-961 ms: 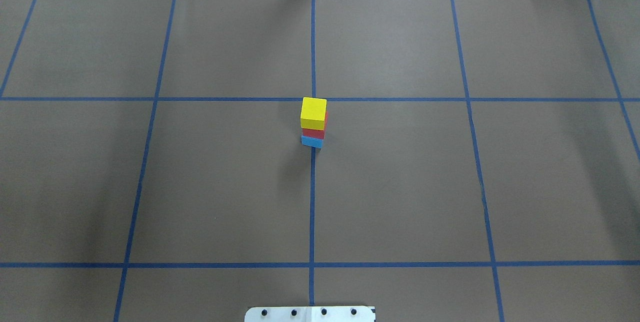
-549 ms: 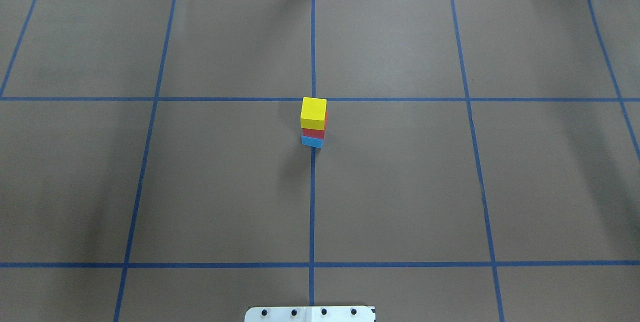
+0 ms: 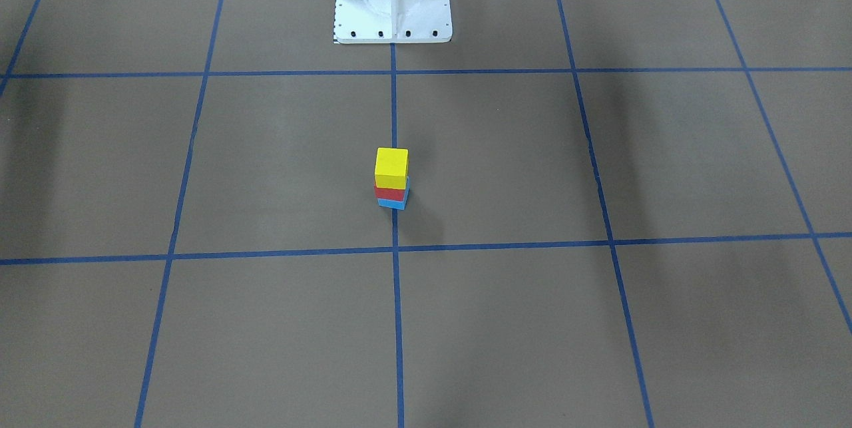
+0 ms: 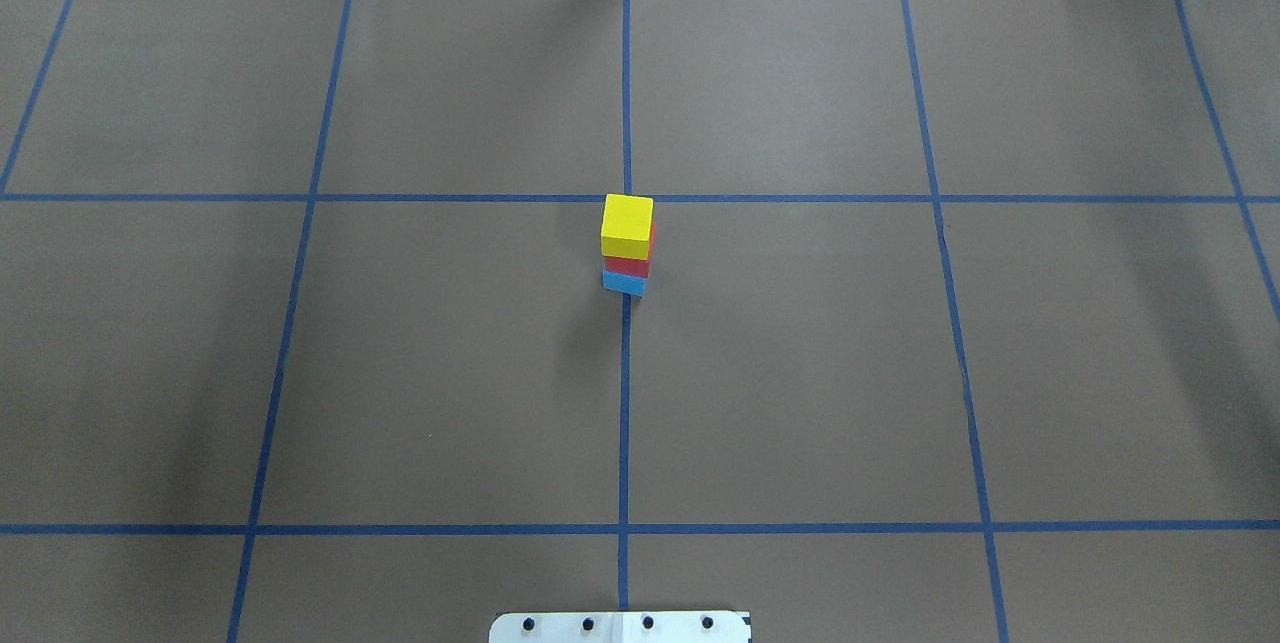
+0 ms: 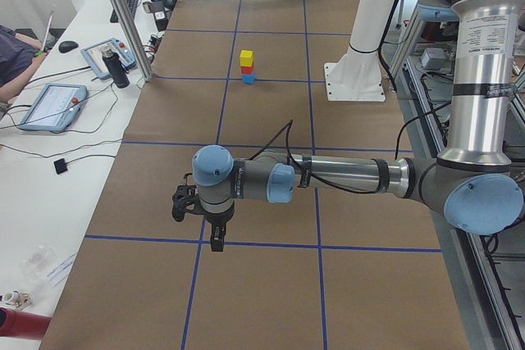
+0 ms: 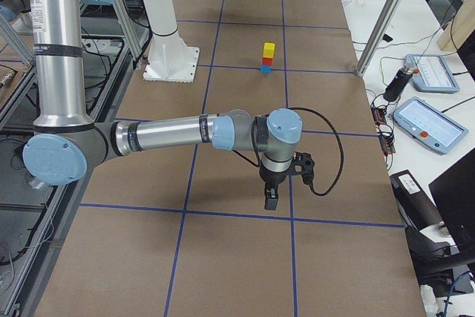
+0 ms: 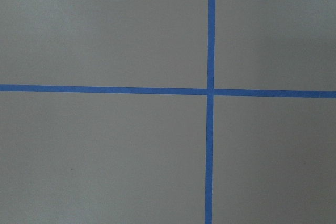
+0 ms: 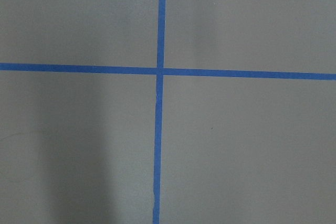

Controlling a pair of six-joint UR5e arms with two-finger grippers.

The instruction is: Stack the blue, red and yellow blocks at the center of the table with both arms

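On the table [image 4: 800, 373], stack [image 4: 627, 241] sits far from both end effectors [image 5: 215, 242] [image 6: 272, 200]; openness: cannot tell.

Bottom block [image 4: 623, 283] sits on table [image 4: 800, 373], straight out in front of robot base [image 4: 620, 626], on its centre line. Middle block [image 4: 627, 266] rests on bottom block, top block [image 4: 627, 225] on middle block. Left gripper [image 5: 216, 242] is over the table, well off to the base's left. Right gripper [image 6: 272, 200] is well off to the base's right. Both are far from the blocks.
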